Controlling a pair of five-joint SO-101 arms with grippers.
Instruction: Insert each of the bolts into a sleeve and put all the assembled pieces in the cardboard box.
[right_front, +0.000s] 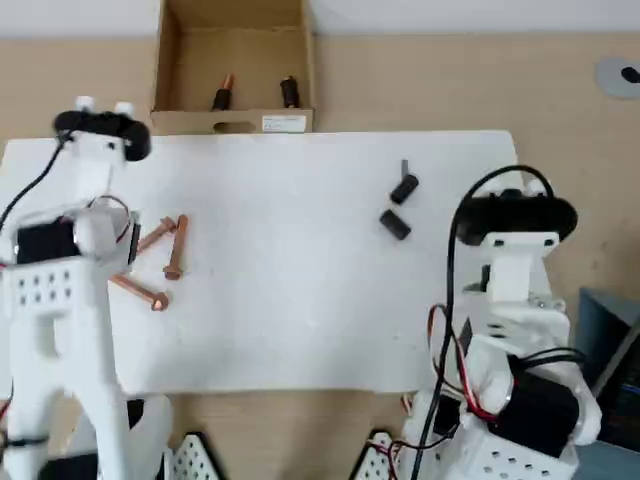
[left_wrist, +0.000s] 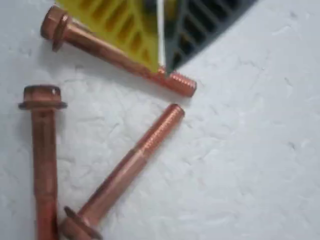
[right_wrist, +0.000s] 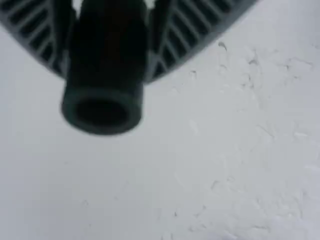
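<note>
Three copper bolts lie on the white mat (right_front: 290, 310) by my left arm (right_front: 80, 240): one bolt (left_wrist: 42, 160), a second bolt (left_wrist: 130, 165) and a third bolt (left_wrist: 110, 52). My left gripper (left_wrist: 162, 62) is shut, with its tips right over the third bolt's shank. My right gripper (right_wrist: 107, 50) is shut on a black sleeve (right_wrist: 102, 107), held above bare mat with its open end showing. Two more sleeves (right_front: 404, 188) (right_front: 395, 224) lie on the mat ahead of my right arm (right_front: 515, 250). Two assembled pieces (right_front: 222, 93) (right_front: 289, 91) lie in the cardboard box (right_front: 170, 70).
The box stands just beyond the mat's far edge, left of centre. A wide stretch of bare mat separates the bolts from the sleeves. A grey disc (right_front: 620, 76) sits on the wooden table at the far right.
</note>
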